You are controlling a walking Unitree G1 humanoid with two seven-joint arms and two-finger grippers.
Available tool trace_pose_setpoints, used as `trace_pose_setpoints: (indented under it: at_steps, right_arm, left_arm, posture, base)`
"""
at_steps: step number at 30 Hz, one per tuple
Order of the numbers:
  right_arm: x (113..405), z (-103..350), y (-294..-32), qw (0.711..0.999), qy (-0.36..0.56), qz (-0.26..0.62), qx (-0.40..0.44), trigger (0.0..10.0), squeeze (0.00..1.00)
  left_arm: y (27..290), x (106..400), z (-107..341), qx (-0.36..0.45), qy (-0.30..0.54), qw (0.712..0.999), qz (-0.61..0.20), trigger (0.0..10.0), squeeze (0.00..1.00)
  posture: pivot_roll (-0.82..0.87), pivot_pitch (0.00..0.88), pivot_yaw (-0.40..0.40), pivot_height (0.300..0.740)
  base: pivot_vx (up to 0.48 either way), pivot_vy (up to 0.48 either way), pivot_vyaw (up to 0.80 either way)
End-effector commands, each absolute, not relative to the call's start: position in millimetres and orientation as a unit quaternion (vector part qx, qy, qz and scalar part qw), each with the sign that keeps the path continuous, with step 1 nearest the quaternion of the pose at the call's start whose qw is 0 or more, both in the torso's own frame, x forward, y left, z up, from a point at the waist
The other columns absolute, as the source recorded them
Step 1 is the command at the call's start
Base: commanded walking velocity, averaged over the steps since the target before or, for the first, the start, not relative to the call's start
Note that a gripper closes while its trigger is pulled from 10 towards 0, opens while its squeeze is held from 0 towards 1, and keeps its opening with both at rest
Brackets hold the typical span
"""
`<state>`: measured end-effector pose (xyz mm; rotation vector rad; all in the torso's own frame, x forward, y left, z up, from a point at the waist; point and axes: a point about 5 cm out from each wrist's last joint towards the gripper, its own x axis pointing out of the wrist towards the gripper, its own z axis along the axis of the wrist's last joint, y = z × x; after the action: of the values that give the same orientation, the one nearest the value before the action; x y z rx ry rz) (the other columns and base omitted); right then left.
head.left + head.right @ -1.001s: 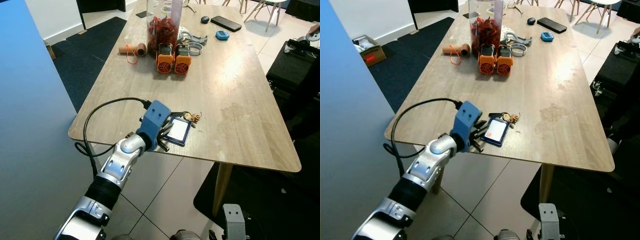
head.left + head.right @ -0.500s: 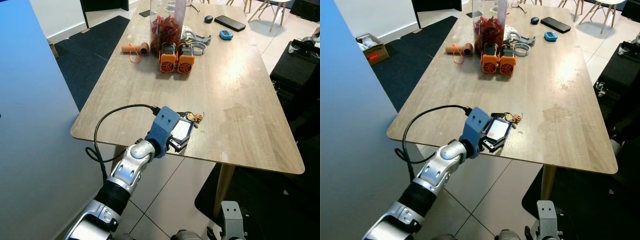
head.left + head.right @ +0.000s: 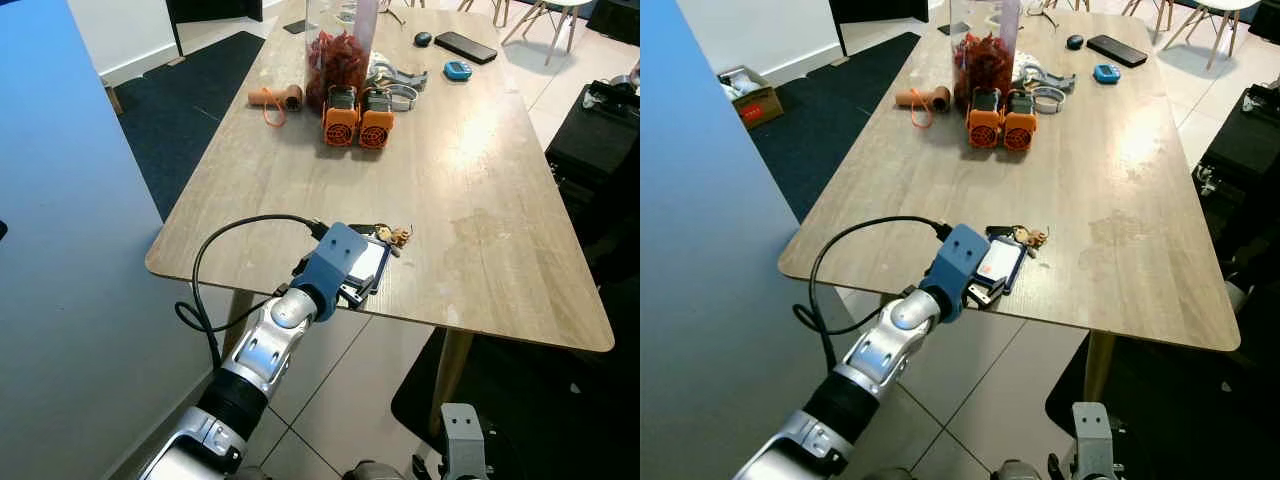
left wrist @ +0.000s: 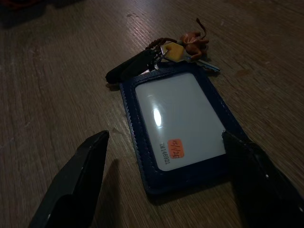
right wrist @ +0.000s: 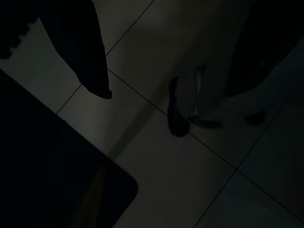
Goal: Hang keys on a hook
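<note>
The keys (image 3: 391, 236) lie near the front edge of the wooden table (image 3: 480, 180), on a ring with a small brown charm and a dark blue card holder (image 3: 369, 262). My left gripper (image 3: 352, 292) sits low over the table edge, right at the card holder's near end. In the left wrist view the gripper (image 4: 165, 138) is open, with one black finger (image 4: 78, 183) on each side of the card holder (image 4: 180, 124) and the keys (image 4: 176, 51) just beyond it. My right gripper (image 5: 171, 90) hangs idle over dim floor tiles, its fingers apart.
At the far end of the table stand a clear jar of red pieces (image 3: 338, 50), two orange blocks (image 3: 358, 113), a cardboard roll (image 3: 274, 97), a phone (image 3: 469, 45) and a small blue gadget (image 3: 458, 70). A blue wall (image 3: 60, 250) is close on my left and a black case (image 3: 600, 130) on my right.
My left gripper has moved down a little, from beside the card holder to straddling its near end. The camera has shifted slightly.
</note>
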<state>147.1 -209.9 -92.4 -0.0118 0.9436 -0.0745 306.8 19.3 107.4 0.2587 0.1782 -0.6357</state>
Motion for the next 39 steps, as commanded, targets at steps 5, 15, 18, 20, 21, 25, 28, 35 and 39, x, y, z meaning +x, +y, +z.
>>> trace_pose_setpoints:
  at_steps: [5,15,18,20,21,25,28,35,39]
  right_arm:
    - [143.9,-94.0,-209.4,0.887,0.461,-0.04,-0.001,10.0,0.0]
    - [144.1,-93.9,-210.0,0.887,0.46,-0.042,-0.001,10.0,0.0]
    - [144.1,-93.9,-209.9,0.887,0.46,-0.042,-0.001,10.0,0.0]
    - [144.3,-93.8,-209.7,0.887,0.46,-0.041,-0.001,10.0,0.0]
    - [144.5,-93.8,-209.5,0.887,0.46,-0.042,-0.001,10.0,0.0]
    - [144.6,-93.8,-209.5,0.887,0.46,-0.042,-0.001,10.0,0.0]
    - [144.4,-93.8,-209.9,0.887,0.46,-0.043,-0.001,10.0,0.0]
    - [143.8,-93.7,-211.1,0.887,0.46,-0.044,-0.002,10.0,0.0]
    - [143.9,-93.6,-211.7,0.887,0.459,-0.045,-0.003,10.0,0.0]
  left_arm:
    - [13.4,295.6,98.5,0.115,0.108,0.926,-0.342,10.0,1.0]
    - [3.6,285.9,99.7,0.087,0.119,0.916,-0.372,10.0,1.0]
    - [1.2,283.7,96.4,0.109,0.114,0.915,-0.37,10.0,1.0]
    - [-0.1,283.2,93.8,0.121,0.115,0.916,-0.365,10.0,1.0]
    - [-0.4,283.3,92.8,0.129,0.115,0.917,-0.36,10.0,1.0]
    - [-0.4,284.2,91.3,0.156,0.109,0.917,-0.351,10.0,1.0]
    - [1.3,286.2,91.3,0.172,0.103,0.918,-0.343,10.0,1.0]
    - [11.6,296.4,92.1,0.199,0.094,0.923,-0.316,10.0,1.0]
    - [22.3,305.2,92.1,0.207,0.097,0.928,-0.293,10.0,1.0]
  posture:
    - [0.04,0.113,-0.008,0.74]
    - [0.04,0.11,-0.006,0.74]
    - [0.04,0.109,-0.005,0.74]
    - [0.04,0.108,-0.004,0.74]
    - [0.04,0.108,-0.005,0.74]
    - [0.04,0.106,-0.004,0.74]
    - [0.04,0.103,-0.004,0.74]
    - [0.03,0.097,-0.004,0.74]
    - [0.03,0.091,-0.006,0.74]
  base:
    - [0.0,0.0,0.0]
    - [0.0,0.0,0.0]
    - [0.0,0.0,0.0]
    - [0.0,0.0,0.0]
    - [0.0,0.0,0.0]
    - [0.0,0.0,0.0]
    - [0.0,0.0,0.0]
    - [0.0,0.0,0.0]
    - [0.0,0.0,0.0]
